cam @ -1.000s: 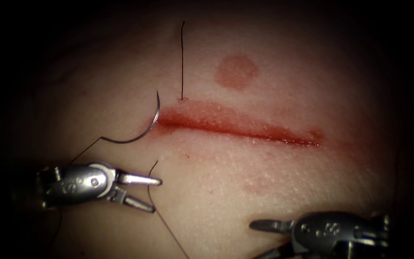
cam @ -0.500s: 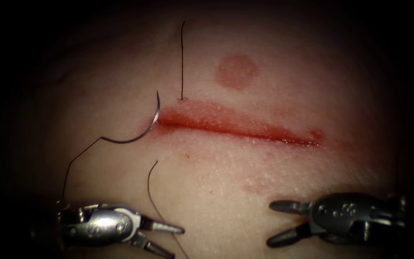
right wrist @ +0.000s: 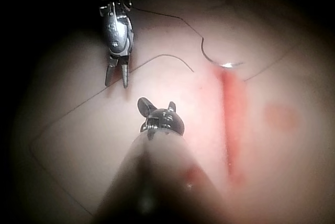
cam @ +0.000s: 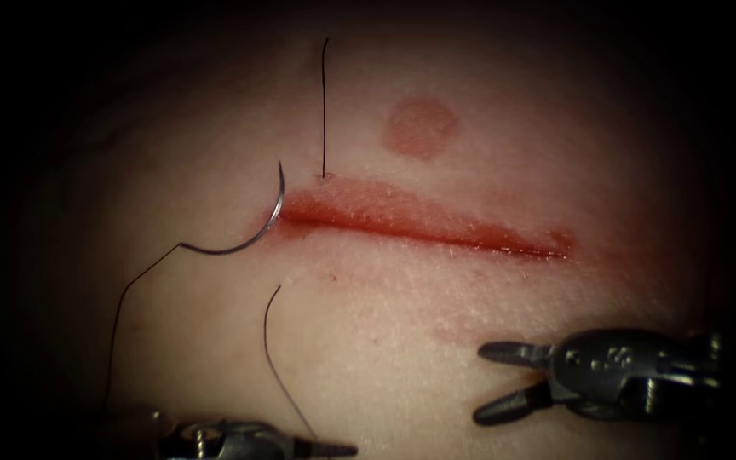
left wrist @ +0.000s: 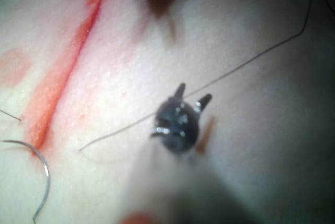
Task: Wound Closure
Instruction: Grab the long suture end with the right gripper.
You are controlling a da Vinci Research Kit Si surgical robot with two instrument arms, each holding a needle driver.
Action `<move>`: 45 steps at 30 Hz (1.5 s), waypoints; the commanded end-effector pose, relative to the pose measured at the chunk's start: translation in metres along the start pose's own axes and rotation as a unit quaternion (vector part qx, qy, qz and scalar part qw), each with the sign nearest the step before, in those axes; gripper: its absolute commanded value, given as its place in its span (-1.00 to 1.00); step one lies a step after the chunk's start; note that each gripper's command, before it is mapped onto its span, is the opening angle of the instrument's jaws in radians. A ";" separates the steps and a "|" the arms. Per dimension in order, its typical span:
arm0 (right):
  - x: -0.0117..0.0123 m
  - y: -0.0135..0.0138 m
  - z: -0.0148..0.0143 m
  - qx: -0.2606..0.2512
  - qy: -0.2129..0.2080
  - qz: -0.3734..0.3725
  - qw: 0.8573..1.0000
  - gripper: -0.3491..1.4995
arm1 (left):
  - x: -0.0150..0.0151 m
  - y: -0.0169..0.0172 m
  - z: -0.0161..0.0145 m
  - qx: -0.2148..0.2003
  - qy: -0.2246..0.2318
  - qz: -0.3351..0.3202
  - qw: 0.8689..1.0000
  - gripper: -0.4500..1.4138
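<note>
We saw the needle (cam: pixel 259 228) lying free on the tissue (cam: pixel 436 307) at the cut's (cam: pixel 423 223) left end. Both the left gripper (left wrist: pixel 191 98) and right gripper (cam: pixel 480 382) gaped open, holding nothing. The thread (cam: pixel 276 358) lay loose.

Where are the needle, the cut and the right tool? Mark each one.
needle (cam: pixel 259 234): endoscope view, on the middle of its curve, lying free at the cut's left end.
cut (cam: pixel 419 228): endoscope view, on its red line.
right tool (cam: pixel 494 382): endoscope view, between its open fingers, holding nothing.
</note>
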 end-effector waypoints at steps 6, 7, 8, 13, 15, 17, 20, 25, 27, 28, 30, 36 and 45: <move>-0.0003 -0.0007 0.0009 0.001 0.000 -0.003 1.000 0.85 | 0.0004 0.0002 0.0022 0.003 -0.019 0.020 1.000 -0.26; -0.0003 -0.0007 0.0009 0.001 0.000 -0.003 1.000 0.85 | 0.0004 0.0002 0.0023 0.004 -0.019 0.020 1.000 -0.27; -0.0003 -0.0007 0.0010 0.001 0.000 -0.003 1.000 0.85 | 0.0003 0.0001 0.0023 0.004 -0.020 0.019 1.000 -0.28; -0.0002 -0.0008 0.0012 -0.002 0.001 -0.002 1.000 0.85 | 0.0002 0.0000 0.0029 0.006 -0.021 0.022 1.000 -0.78; -0.0002 -0.0009 0.0014 -0.003 0.001 -0.002 1.000 0.85 | 0.0002 0.0000 0.0029 0.007 -0.022 0.040 0.999 -0.89; -0.0002 -0.0010 0.0014 -0.003 0.001 -0.002 1.000 0.85 | 0.0001 -0.0002 0.0029 0.001 -0.018 0.052 0.998 -0.89; -0.0002 -0.0010 0.0013 -0.003 0.001 -0.003 1.000 0.85 | 0.0000 -0.0006 0.0023 0.009 -0.010 0.055 0.998 -0.89; -0.0003 -0.0010 0.0012 -0.002 0.001 -0.003 1.000 0.85 | 0.0001 -0.0030 -0.0022 0.081 0.002 0.048 0.996 -0.89; -0.0002 -0.0009 0.0013 -0.004 0.002 -0.005 1.000 0.84 | 0.0002 -0.0041 -0.0050 0.107 0.006 0.050 0.993 -0.89; 0.0000 -0.0008 0.0013 -0.007 0.006 -0.012 1.000 0.82 | 0.0002 -0.0044 -0.0060 0.115 0.009 0.048 0.992 -0.89; 0.0004 -0.0005 0.0015 -0.012 0.017 -0.018 1.000 0.76 | 0.0002 -0.0047 -0.0071 0.124 0.017 0.045 0.991 -0.89; 0.0029 0.0018 0.0016 -0.063 0.090 -0.018 0.994 0.73 | 0.0003 -0.0048 -0.0092 0.119 0.052 0.043 0.991 -0.89; 0.0032 0.0009 0.0013 -0.064 0.105 -0.032 0.992 0.84 | -0.0009 -0.0058 -0.0117 0.145 0.040 0.032 0.988 -0.89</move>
